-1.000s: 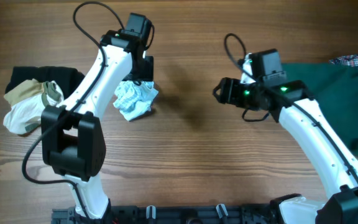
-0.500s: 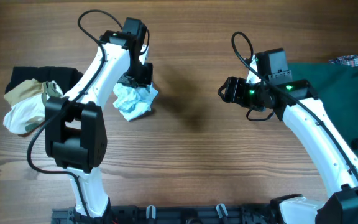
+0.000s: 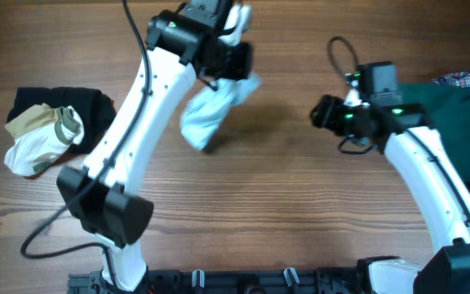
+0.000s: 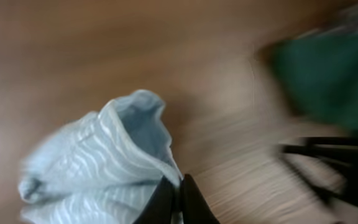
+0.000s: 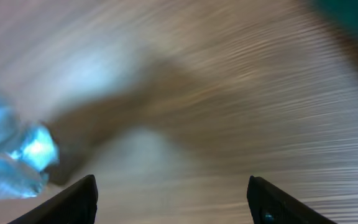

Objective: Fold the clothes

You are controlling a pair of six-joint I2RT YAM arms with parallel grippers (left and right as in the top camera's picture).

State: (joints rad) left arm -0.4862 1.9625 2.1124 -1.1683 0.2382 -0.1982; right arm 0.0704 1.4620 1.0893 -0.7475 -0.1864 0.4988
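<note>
Left gripper (image 4: 178, 200) clenched on the striped garment (image 3: 209, 114) — pale blue-white, bunched, hanging long at upper centre of the overhead view. One second ago it lay crumpled on the table (image 3: 284, 204), further left. Right gripper (image 3: 321, 112) spread wide — empty.

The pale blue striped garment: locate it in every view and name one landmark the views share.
Overhead: the pale blue striped garment hangs upper centre from the shut left gripper.
Left wrist: the garment fills the lower left, pinched at the bottom edge.
Right wrist: blurred, at the left edge.
Shared landmark: the dark green garment, right in overhead, upper right in both wrist views.
</note>
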